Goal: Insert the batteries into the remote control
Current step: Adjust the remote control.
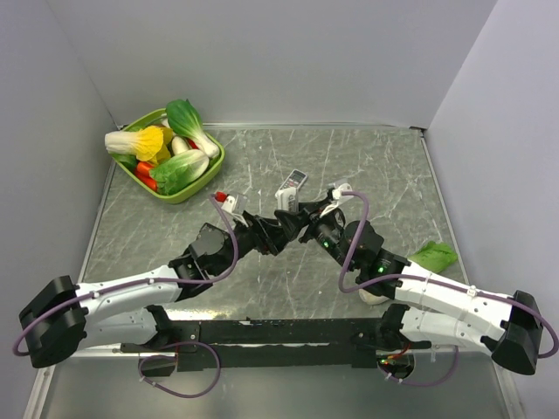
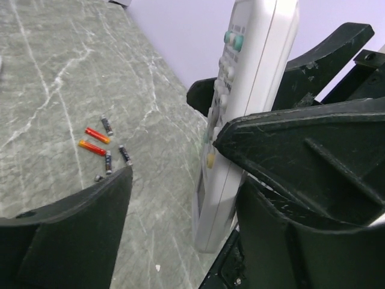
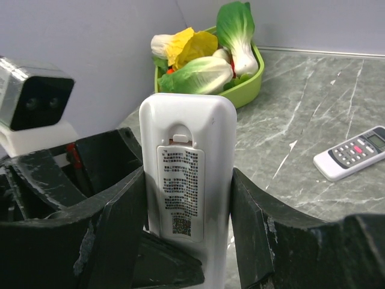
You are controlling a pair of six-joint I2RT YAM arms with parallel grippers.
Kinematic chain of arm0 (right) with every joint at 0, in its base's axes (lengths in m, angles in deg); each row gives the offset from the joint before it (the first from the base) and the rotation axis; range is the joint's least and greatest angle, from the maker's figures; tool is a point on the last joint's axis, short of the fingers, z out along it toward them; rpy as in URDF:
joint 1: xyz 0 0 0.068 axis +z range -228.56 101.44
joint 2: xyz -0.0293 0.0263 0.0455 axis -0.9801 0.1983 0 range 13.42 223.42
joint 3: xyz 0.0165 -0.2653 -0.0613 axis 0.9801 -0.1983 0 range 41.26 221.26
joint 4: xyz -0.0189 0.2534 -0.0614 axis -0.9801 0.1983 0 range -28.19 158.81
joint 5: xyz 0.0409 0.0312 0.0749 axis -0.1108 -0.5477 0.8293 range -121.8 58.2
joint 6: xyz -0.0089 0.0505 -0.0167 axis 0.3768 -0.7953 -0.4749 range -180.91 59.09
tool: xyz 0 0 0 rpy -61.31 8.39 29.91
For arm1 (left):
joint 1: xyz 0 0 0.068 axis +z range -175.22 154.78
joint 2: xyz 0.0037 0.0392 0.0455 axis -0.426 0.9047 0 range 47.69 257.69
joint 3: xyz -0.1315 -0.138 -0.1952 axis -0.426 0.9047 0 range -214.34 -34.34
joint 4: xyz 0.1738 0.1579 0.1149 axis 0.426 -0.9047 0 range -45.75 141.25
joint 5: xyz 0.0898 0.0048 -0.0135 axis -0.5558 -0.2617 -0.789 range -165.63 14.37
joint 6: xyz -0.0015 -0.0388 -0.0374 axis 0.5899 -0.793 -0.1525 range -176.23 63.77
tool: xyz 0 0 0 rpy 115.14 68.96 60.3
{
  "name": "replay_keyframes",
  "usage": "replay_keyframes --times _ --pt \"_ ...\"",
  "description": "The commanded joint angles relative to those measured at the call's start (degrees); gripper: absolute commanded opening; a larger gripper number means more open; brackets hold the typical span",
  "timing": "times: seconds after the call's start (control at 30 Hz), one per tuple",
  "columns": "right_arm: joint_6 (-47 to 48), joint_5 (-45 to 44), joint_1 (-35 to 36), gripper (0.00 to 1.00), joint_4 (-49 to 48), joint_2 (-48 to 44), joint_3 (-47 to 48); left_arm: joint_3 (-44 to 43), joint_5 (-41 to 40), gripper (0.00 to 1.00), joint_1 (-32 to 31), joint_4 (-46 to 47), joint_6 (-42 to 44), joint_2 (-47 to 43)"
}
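A white remote control [image 3: 186,138] stands upright between my two grippers above the middle of the table. My right gripper [image 3: 186,180] is shut on its sides, and its back with the closed battery cover faces the right wrist camera. In the left wrist view its button side [image 2: 246,90] shows. My left gripper [image 2: 171,156] is open, with the remote close to one finger [image 2: 301,174]. Several batteries [image 2: 102,147], some orange-red and some dark, lie loose on the table beyond. In the top view the grippers meet, left [image 1: 278,234] and right [image 1: 306,223]; the batteries are hidden there.
A second remote [image 1: 294,182] lies flat on the table behind the grippers; it also shows in the right wrist view [image 3: 352,153]. A green basket [image 1: 188,194] of toy vegetables stands at the back left. A green leaf [image 1: 434,256] lies at the right.
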Motion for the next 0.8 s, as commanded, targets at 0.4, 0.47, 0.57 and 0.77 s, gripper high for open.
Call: replay_keyframes --times 0.4,0.47,0.57,0.77 --pt "-0.4 1.9 0.6 0.0 -5.5 -0.6 -0.8 -1.0 1.4 0.16 -0.2 5.5 1.1 2.1" --pt "0.7 3.3 0.6 0.01 -5.0 -1.4 -0.9 -0.7 1.4 0.01 -0.2 4.8 2.3 1.8" --pt "2.6 5.2 0.5 0.17 -2.7 -3.7 -0.8 0.8 0.5 0.01 -0.3 4.1 3.8 0.6" --pt "10.2 10.1 0.4 0.61 3.9 -10.2 -0.1 5.0 -2.2 0.01 -0.2 2.1 6.1 -2.9"
